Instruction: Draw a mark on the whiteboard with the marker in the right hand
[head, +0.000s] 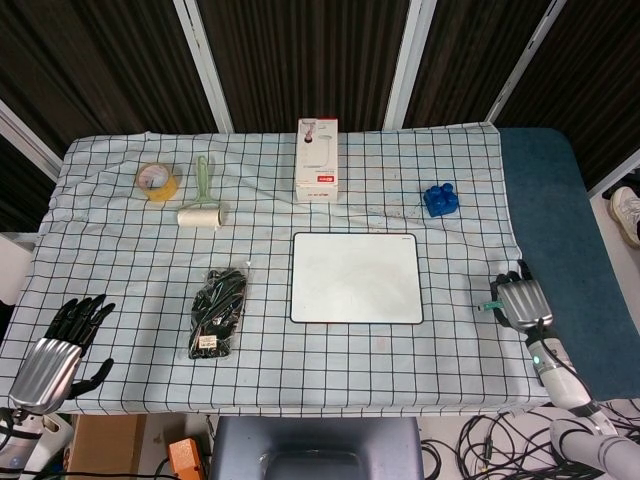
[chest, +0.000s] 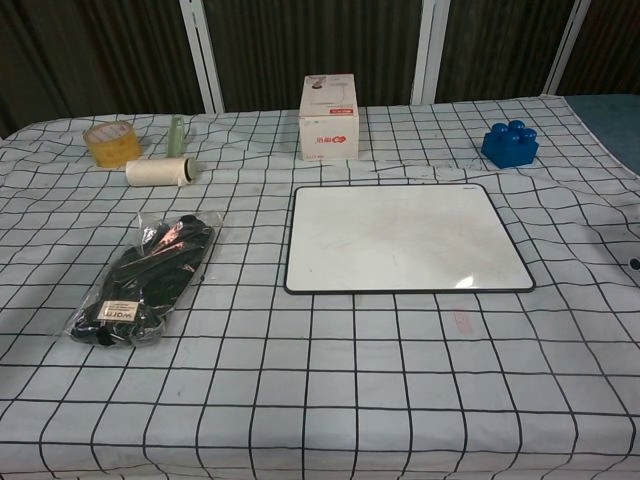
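Whiteboard: one
Tape roll: one
Lint roller: one
Box: one
Blue block: one
Bagged gloves: one

white whiteboard, black-gridded white tablecloth, blue block

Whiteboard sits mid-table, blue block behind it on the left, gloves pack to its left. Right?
Not quite: the blue block is behind the whiteboard on the right, not the left, as the head view shows. The gloves pack does lie to the whiteboard's left.
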